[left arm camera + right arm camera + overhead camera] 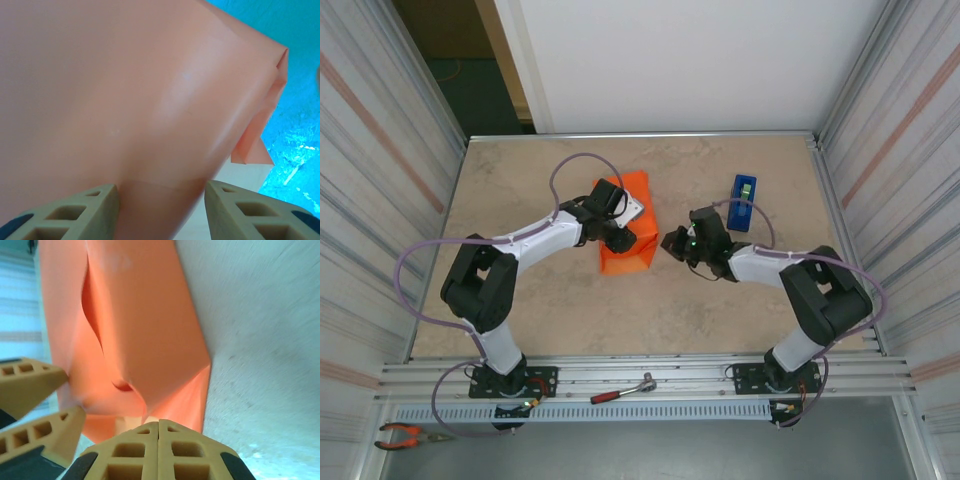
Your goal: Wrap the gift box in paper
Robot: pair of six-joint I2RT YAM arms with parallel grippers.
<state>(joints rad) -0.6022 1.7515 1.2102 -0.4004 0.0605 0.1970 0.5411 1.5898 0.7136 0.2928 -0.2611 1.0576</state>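
The orange paper [628,250] is folded around the gift box into a bundle at the table's middle. The box is almost fully hidden; a small pale patch of it [129,422] peeks out under the loose end flaps. My left gripper [618,226] reaches over the bundle from the left. In the left wrist view its fingers [95,210] stand part open over the papered bundle [150,100] and press on it. My right gripper [672,243] sits just right of the bundle, shut with nothing between its fingertips [159,422], its tip against the open end flaps [150,340].
A blue tape dispenser [743,202] stands at the back right. A red-handled tool [620,390] lies on the front rail, and orange pliers [405,435] lie at the lower left. Metal walls close in both sides.
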